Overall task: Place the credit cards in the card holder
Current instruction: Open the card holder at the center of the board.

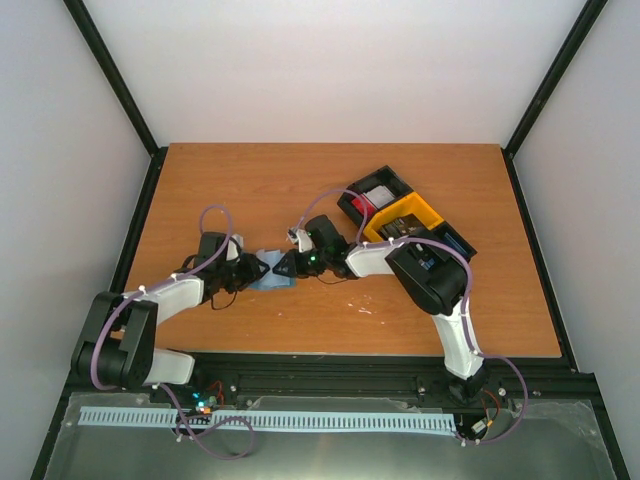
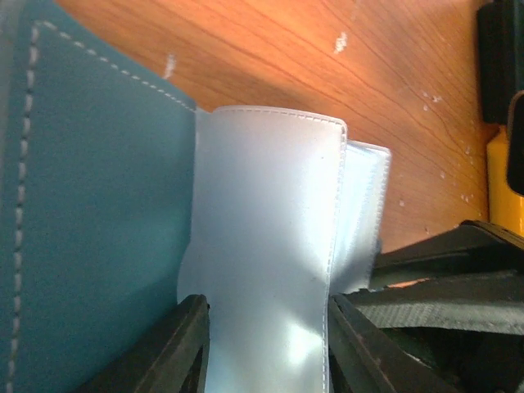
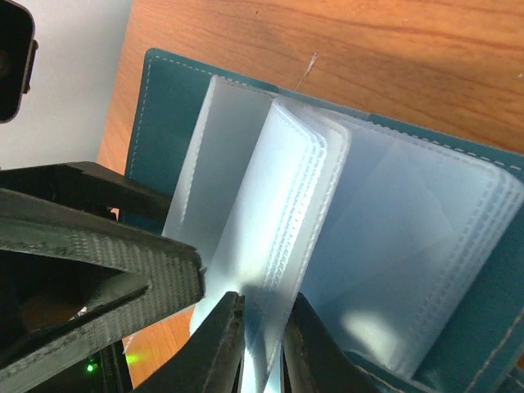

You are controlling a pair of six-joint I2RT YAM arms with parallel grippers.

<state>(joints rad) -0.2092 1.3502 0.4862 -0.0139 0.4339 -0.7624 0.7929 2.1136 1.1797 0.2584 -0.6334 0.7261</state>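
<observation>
Task state: early, no card inserted. The card holder (image 1: 270,278) lies opened flat at mid-surface between the two arms, teal cover down and clear pocket leaves raised. No card is seen in any visible pocket. The credit cards (image 1: 370,207) are judged to be the red item in the black-and-yellow tray (image 1: 405,212), well apart from the holder; detail is too small to confirm.

The right end effector (image 3: 266,299) is clenched on the edge of a bundle of clear leaves. The left end effector (image 2: 266,307) straddles one clear leaf; whether it is clamped cannot be told.

Left to do: a card must be fetched, a pocket held apart, and the card slid in.

The surface (image 1: 250,190) is orange-brown wood grain with small pale marks. White walls and black frame posts enclose it.
</observation>
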